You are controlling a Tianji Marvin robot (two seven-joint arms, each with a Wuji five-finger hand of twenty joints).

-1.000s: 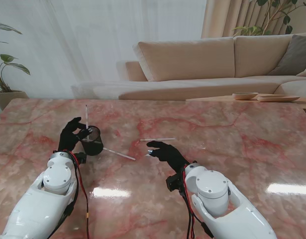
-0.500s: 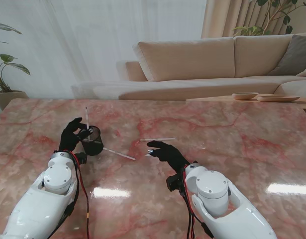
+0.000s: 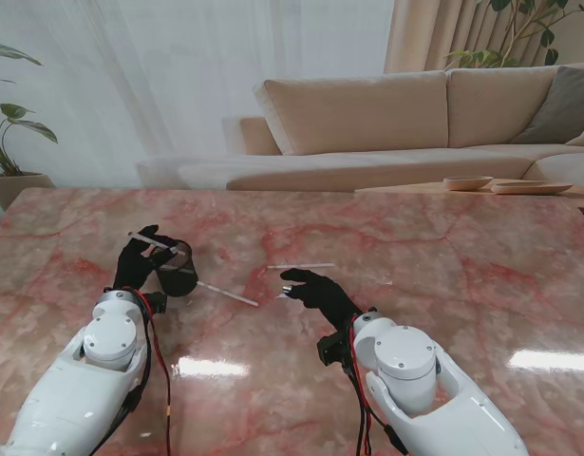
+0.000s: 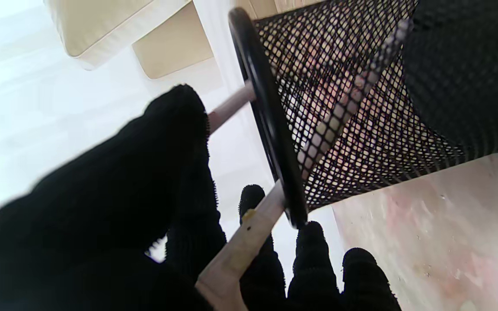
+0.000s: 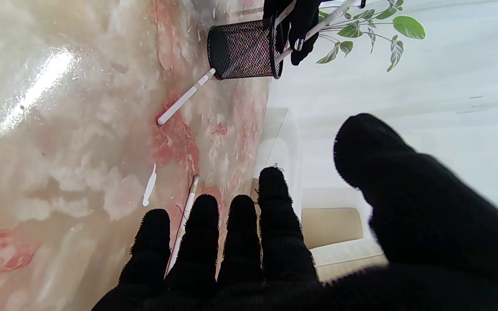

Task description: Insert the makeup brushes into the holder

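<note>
The left hand [image 3: 138,261] has let go of a slim white makeup brush [image 4: 249,235], its tip inside the tilted black mesh holder [image 4: 361,108] beside its fingers. Two white brushes lie near the released right hand [image 3: 315,288], by my judgement awaiting insertion.

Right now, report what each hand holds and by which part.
The left hand holds nothing: a makeup brush only leans on it with its handle, outside the mesh holder's rim; its far end is inside. The right hand holds nothing.

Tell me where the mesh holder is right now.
The mesh holder stands on the table's left side in the stand view, right against the left hand, with a loose brush lying at its right.
</note>
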